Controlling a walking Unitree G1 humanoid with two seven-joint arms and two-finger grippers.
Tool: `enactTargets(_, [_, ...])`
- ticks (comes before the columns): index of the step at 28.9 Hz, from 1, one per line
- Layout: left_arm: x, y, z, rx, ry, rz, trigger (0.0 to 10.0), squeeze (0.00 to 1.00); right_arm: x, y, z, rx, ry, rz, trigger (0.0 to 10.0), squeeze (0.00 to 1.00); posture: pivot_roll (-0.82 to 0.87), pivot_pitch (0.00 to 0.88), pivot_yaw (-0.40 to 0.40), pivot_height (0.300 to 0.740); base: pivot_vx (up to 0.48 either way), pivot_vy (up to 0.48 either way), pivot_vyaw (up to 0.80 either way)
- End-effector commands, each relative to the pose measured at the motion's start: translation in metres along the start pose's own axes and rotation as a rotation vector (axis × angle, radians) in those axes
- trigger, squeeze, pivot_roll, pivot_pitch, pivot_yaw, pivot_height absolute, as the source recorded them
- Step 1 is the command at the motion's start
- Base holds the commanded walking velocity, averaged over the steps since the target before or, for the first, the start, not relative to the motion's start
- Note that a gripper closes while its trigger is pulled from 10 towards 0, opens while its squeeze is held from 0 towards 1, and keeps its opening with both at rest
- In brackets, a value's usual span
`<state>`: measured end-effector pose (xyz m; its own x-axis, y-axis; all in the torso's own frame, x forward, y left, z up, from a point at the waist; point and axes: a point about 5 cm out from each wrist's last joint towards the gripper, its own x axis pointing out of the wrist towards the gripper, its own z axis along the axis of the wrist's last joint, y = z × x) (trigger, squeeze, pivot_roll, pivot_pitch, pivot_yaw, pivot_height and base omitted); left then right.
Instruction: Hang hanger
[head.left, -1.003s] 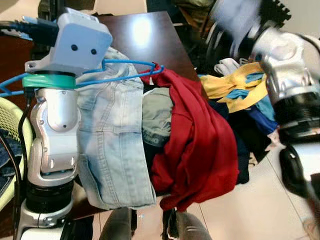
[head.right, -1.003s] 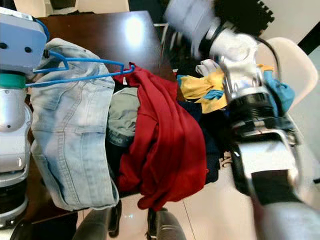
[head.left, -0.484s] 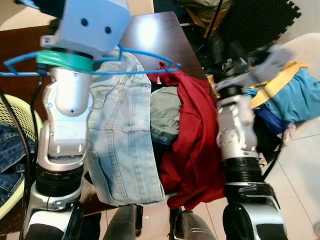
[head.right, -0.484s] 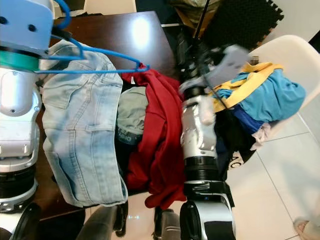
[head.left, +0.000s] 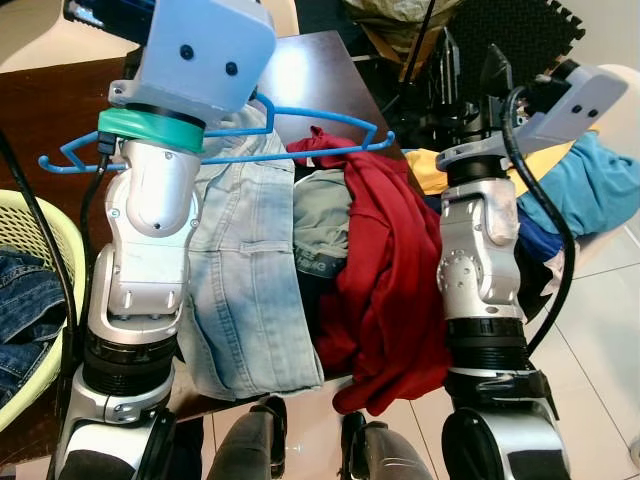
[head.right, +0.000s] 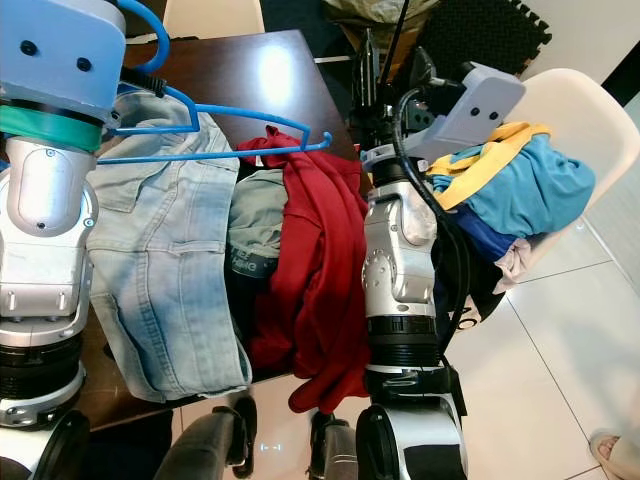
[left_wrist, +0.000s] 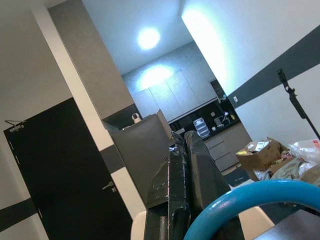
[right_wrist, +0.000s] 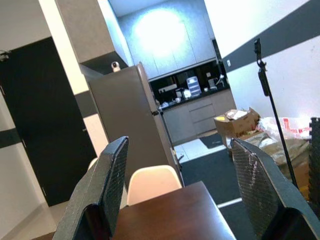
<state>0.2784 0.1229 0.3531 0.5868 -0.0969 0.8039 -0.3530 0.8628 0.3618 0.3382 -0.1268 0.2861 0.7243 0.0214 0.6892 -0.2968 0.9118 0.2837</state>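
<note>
A blue wire hanger (left_wrist: 260, 191) is held in my left gripper (left_wrist: 184, 141), whose two black fingers are shut on it near the hook. In the eye views the hanger (head.left: 385, 137) lies level above the clothes pile, its tip over the red garment (head.left: 385, 260). My left wrist housing (head.left: 205, 50) hides the grip from above. My right gripper (right_wrist: 180, 195) is open and points upward with nothing between its fingers (head.left: 495, 70). It stands just right of the hanger's tip, not touching it.
Light blue jeans (head.left: 250, 270), a grey-green garment (head.left: 325, 215) and the red one hang over the edge of the dark table (head.left: 300, 60). A white chair (head.right: 560, 95) with blue and yellow clothes stands right. A yellow-green basket (head.left: 30, 220) sits left.
My right arm has swung in from the far right and now stands upright beside the red garment. The left arm has carried the hanger to the right.
</note>
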Motion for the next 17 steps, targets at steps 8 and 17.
enactTargets(8, [-0.002, -0.003, -0.002, 0.005, 0.005, -0.016, 10.0, 0.00, -0.007, 0.009, 0.003, -0.001, 0.016, 0.013, 10.0, 0.00, 0.10, 0.107, 0.057, 0.733, -0.367, 0.000, 0.00])
enactTargets(17, [-0.001, 0.002, -0.004, 0.010, 0.005, -0.015, 10.0, 0.00, -0.008, 0.017, 0.003, 0.008, 0.015, 0.022, 10.0, 0.00, 0.10, 0.108, 0.059, 0.733, -0.424, 0.000, 0.00])
